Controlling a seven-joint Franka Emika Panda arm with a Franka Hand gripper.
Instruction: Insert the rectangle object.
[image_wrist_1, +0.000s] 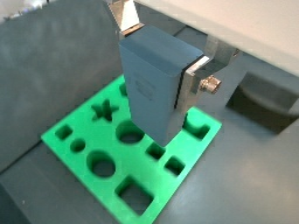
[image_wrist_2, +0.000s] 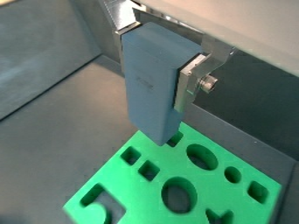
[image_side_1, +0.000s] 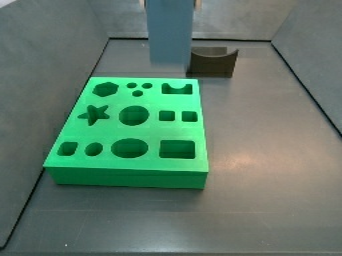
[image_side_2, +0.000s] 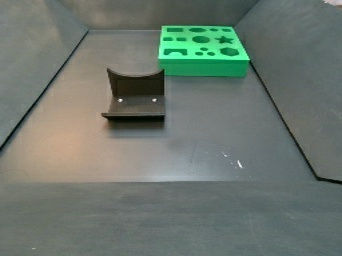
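Note:
My gripper (image_wrist_1: 160, 61) is shut on the rectangle object (image_wrist_1: 152, 83), a tall grey-blue block held upright between the silver fingers (image_wrist_1: 194, 80). Both wrist views show this grip (image_wrist_2: 158, 57). The block (image_wrist_2: 149, 87) hangs in the air above the green board (image_wrist_1: 82, 131), clear of it. In a side view the block (image_side_1: 170, 30) comes down from the top edge over the far side of the board (image_side_1: 80, 160), and the fingertips just show at that edge. The board's large rectangular hole (image_side_1: 178, 150) is near its front edge.
The green board has several other cut-out holes, among them a star (image_side_1: 94, 114) and circles. The dark fixture (image_side_1: 214, 60) stands on the grey floor behind the board, and also shows in a side view (image_side_2: 134, 95). Sloping grey walls (image_side_1: 54, 60) surround the floor.

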